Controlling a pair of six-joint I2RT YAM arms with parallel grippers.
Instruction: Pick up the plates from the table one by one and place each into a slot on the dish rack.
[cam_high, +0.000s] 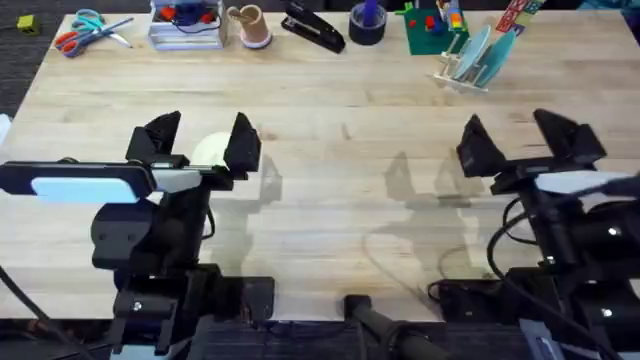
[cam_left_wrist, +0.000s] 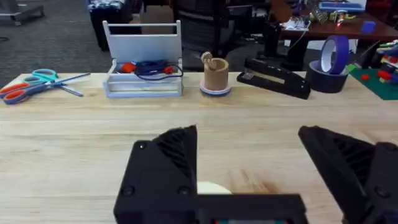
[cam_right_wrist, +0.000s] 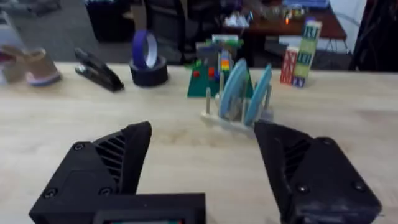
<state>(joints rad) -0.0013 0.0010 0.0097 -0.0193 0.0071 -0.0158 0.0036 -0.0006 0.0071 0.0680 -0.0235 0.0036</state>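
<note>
A pale cream-yellow plate (cam_high: 212, 150) lies flat on the wooden table (cam_high: 340, 215) at the left, and its edge (cam_left_wrist: 211, 186) shows low between my left fingers. My left gripper (cam_high: 200, 145) hangs open well above it, not touching it. The dish rack (cam_high: 458, 80) stands at the far right of the table with teal-blue plates (cam_high: 478, 52) upright in its slots. From the right wrist, two teal plates (cam_right_wrist: 235, 87) stand on edge between the pegs of the rack (cam_right_wrist: 214, 118). My right gripper (cam_high: 520, 142) is open and holds nothing, well in front of the rack.
Along the far edge stand scissors (cam_high: 85, 30), a clear organiser tray (cam_high: 185, 25), a small wooden holder (cam_high: 250, 25), a black stapler (cam_high: 312, 28), a dark tape roll (cam_high: 367, 25) and a green block set (cam_high: 432, 28) behind the rack.
</note>
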